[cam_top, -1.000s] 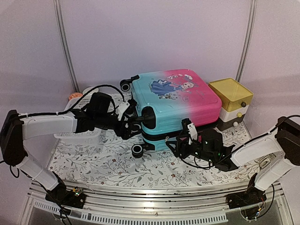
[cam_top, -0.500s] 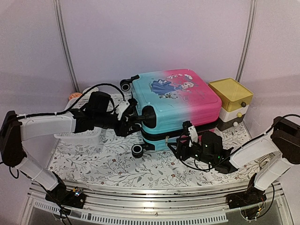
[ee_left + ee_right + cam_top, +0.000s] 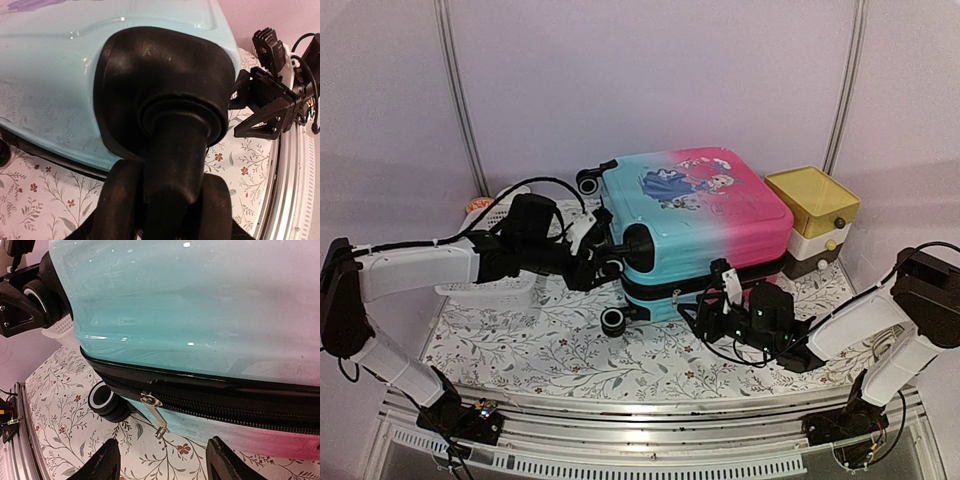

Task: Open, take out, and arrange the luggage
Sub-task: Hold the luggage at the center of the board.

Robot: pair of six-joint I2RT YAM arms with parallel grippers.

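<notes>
Flower-print bench (image 3: 550,340): left gripper (image 3: 615,258) pinches a wheel (image 3: 170,165) of the luggage (image 3: 700,215); right gripper (image 3: 165,460), fingers spread, faces the zipper pull (image 3: 156,416).

The luggage (image 3: 695,215) ran turquoise at its 9 o'clock end into pink at 3 o'clock, with a cartoon princess print (image 3: 685,187) on top and a black zipper band (image 3: 225,402). Its wheel (image 3: 102,401) was black, ringed white. The table (image 3: 520,340) wore white cloth with grey sprigs and small red flowers. At 2 o'clock, the drawer box (image 3: 812,200) was yellow over white.
</notes>
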